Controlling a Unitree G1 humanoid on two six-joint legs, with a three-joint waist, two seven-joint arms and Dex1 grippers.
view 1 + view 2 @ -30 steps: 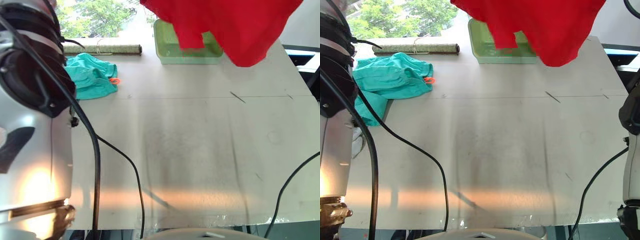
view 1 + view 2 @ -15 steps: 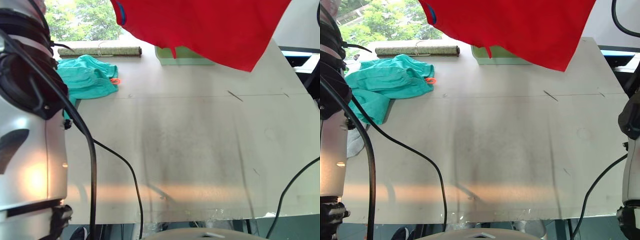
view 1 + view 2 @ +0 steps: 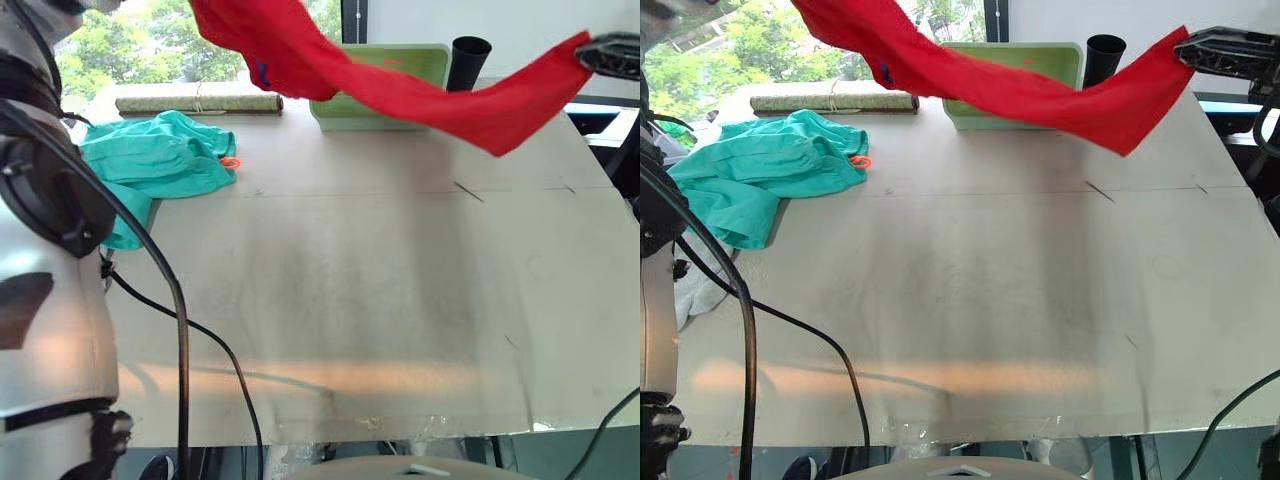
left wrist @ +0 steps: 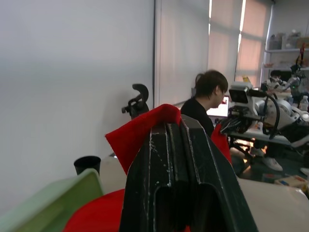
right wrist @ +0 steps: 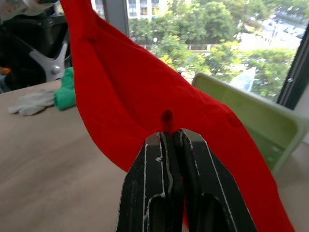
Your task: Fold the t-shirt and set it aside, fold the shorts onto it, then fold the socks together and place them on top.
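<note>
The red t-shirt (image 3: pixel 1040 95) hangs in the air over the far part of the table (image 3: pixel 970 290), stretched into a sagging band between my two grippers. My right gripper (image 3: pixel 1225 50) holds its right end, shut on the red cloth (image 5: pixel 145 96). My left gripper (image 4: pixel 176 126) is shut on the other end, high at the far left. A small blue neck tag (image 3: pixel 262 72) shows near the left end. The teal shorts (image 3: pixel 770 165) lie crumpled at the table's far left. The light grey socks lie at the left edge, just nearer than the shorts.
A green tray (image 3: pixel 1065 60) and a black cup (image 3: pixel 1105 55) stand at the back, under the shirt. A rolled mat (image 3: pixel 835 100) lies at the back left. A black cable (image 3: pixel 790 320) crosses the near left of the table. A person (image 4: pixel 207 96) sits beyond the table.
The shirt hung as a broad sheet at the top centre; now it is pulled out sideways into a long band. My right gripper has come into view at the right.
</note>
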